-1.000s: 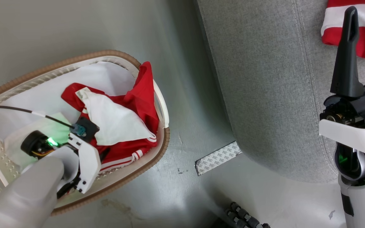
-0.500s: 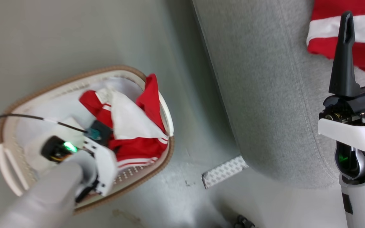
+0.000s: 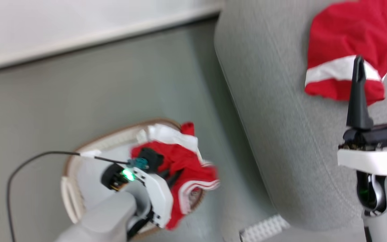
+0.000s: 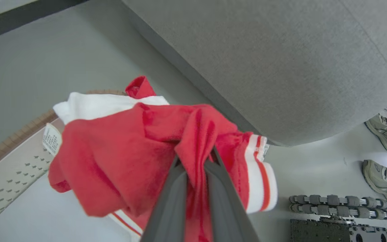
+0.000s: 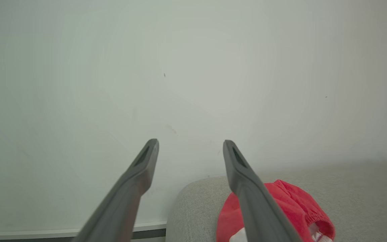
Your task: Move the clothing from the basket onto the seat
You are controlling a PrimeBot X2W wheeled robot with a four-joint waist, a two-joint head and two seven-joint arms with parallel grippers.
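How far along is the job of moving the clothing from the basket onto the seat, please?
Done: one red-and-white garment lies on the seat. In hand: the left tool is shut on a second red garment, held above the basket; the right tool is open and empty. Left: carrying that garment to the seat. Whether more clothing lies beneath it, I cannot tell.

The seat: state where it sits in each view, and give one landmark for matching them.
Head view: the seat runs down the right half.
Left wrist view: the seat spans the top right, beyond the held clothing.
Right wrist view: the seat lies along the bottom right.
Landmark: the red-and-white garment lying on the seat, in head and right wrist views.
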